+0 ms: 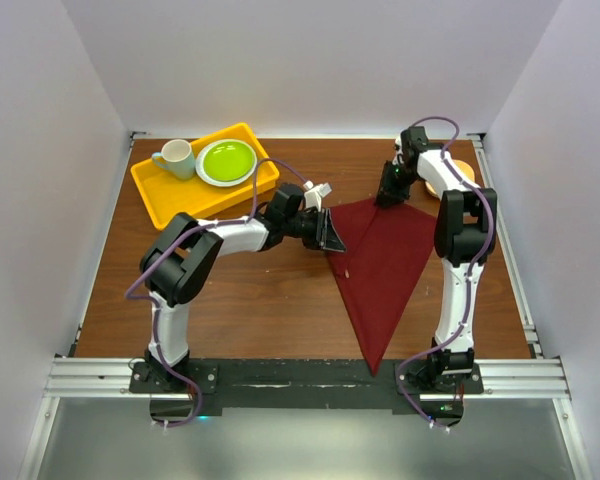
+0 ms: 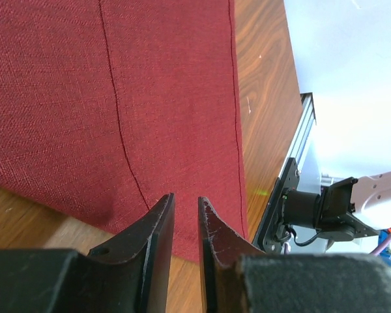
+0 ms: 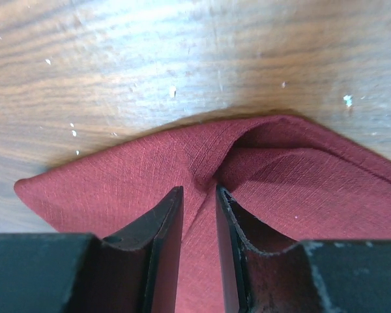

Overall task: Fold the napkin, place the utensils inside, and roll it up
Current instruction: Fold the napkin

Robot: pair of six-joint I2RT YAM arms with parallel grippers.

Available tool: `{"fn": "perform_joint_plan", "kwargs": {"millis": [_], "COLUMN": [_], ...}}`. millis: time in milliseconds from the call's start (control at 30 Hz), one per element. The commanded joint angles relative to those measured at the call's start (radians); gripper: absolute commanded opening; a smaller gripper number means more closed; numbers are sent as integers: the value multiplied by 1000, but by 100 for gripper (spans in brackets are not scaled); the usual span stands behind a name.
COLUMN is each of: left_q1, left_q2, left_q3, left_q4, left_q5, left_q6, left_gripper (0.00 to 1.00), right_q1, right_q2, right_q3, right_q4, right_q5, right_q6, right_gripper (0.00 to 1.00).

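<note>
The maroon napkin [image 1: 385,270] lies on the table folded into a long triangle, its tip pointing toward the near edge. My right gripper [image 1: 390,195] is down on its far edge. In the right wrist view the cloth [image 3: 117,189] puckers into a ridge that runs between the nearly closed jaws of the gripper [image 3: 199,189]. My left gripper [image 1: 332,240] sits at the napkin's left corner. In the left wrist view its jaws [image 2: 185,197] stand a narrow gap apart over the cloth's edge [image 2: 85,98], with flat cloth and wood showing through. The utensils are out of view.
A yellow tray [image 1: 160,190] at the back left holds a pale mug [image 1: 177,158] and a green plate [image 1: 226,161]. A round tan object [image 1: 462,168] sits behind the right arm. White walls enclose the table on three sides.
</note>
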Motion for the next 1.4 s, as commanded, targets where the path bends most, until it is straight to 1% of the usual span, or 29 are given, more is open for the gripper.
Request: {"fn": "perform_joint_plan", "kwargs": {"millis": [0,133,267,400,533,667,833,1067,1233,1300,1367], "left_q1": [-3,9,43,99,175,202,209,210,209,209,209], "left_q2": [17,14,11,8,31,85,181,255,278,286,290], "left_q3": [58,69,105,110,125,191,288,351,334,331,326], "left_q4": [-45,-71,-143,-176,-200,-229,-229,-190,-104,-93,-93], "left_q5": [-6,-33,-73,-95,-101,-106,-95,-99,-84,-80,-83], "left_q6": [8,-13,-3,10,20,50,43,31,2,-9,-13], "left_gripper": [26,26,30,34,39,47,49,51,54,54,51], "right_q1": [0,0,0,1,0,0,0,3,3,1,1], "right_q2": [-40,12,23,16,26,38,32,30,35,38,41], "right_q3": [7,39,62,61,62,90,78,73,78,78,76], "right_q4": [22,-6,-27,-31,-23,-34,-14,0,2,5,8], "right_q5": [31,23,135,192,181,172,144,106,98,91,83], "right_q6": [-14,-17,-34,-54,-62,-63,-62,-52,-52,-49,-43], "right_gripper": [31,31,31,30,30,29,28,25,23,23,22]}}
